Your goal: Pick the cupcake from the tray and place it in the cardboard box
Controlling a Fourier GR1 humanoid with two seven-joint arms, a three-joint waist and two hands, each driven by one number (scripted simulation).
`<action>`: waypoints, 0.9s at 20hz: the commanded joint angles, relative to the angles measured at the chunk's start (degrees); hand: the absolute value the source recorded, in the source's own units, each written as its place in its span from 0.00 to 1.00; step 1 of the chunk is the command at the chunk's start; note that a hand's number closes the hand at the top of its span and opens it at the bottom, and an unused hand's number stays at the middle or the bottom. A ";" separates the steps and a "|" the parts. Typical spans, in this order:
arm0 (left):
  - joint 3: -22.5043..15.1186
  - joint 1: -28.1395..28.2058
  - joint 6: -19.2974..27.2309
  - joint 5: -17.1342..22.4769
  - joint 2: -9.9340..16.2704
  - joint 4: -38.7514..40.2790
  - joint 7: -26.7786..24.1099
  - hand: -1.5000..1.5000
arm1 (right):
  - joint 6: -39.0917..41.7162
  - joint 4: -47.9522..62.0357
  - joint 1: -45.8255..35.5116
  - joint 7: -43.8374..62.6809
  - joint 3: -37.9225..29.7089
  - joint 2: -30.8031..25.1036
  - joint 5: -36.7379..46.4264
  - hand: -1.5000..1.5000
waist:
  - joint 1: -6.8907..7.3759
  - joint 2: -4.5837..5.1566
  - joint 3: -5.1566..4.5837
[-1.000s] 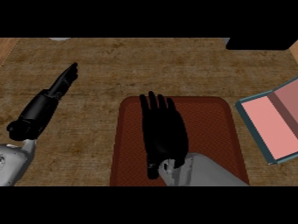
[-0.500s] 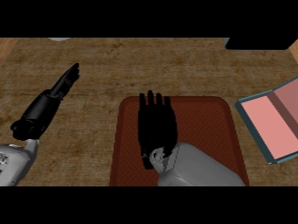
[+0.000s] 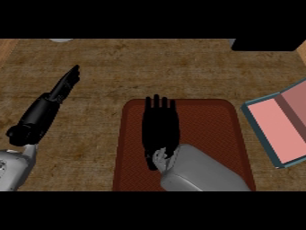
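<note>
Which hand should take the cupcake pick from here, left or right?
Right. The right hand is over the tray, fingers straight, nearer the cardboard box. The left hand lies off to the tray's left. The cupcake isn't visible.

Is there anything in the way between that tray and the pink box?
Nothing visible. Only bare counter lies between the tray and the open box at its right. The right hand lies over the tray, fingers straight; the cupcake itself does not show.
</note>
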 commanded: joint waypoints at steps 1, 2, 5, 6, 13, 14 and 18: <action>0.58 -0.42 -0.23 -1.15 -0.74 1.79 -0.59 0.50 | 1.68 4.14 -0.34 7.73 -1.11 1.17 1.34 0.00 | -0.48 0.11 0.00; 2.33 2.52 -2.10 0.55 1.27 -1.02 -2.25 0.50 | -1.46 4.87 0.76 7.58 1.46 1.17 2.24 0.00 | 0.20 0.02 0.01; 0.23 3.01 -0.52 -1.68 -0.31 -4.75 1.76 0.50 | -2.60 6.52 1.60 7.33 1.59 1.17 1.87 0.00 | 0.42 0.01 0.03; 1.07 -0.54 -0.89 -2.20 -1.81 -0.73 1.46 0.50 | -1.95 6.93 1.14 3.97 -0.72 1.17 1.63 0.00 | -0.30 0.13 0.03; 1.94 2.44 -0.66 -4.78 -3.52 -2.12 0.90 0.50 | -0.58 5.17 2.41 3.60 -2.00 1.19 1.82 0.00 | -0.53 -0.02 0.03; 4.18 1.40 -3.57 -3.39 -2.44 3.40 -3.66 0.50 | -6.49 11.52 3.47 -0.97 -0.68 1.19 3.31 0.00 | -0.41 0.21 0.02; 3.96 -1.25 -3.89 -3.36 -3.59 1.20 1.99 0.50 | -5.80 9.81 3.12 4.71 1.59 1.19 3.16 0.00 | -0.40 0.07 0.04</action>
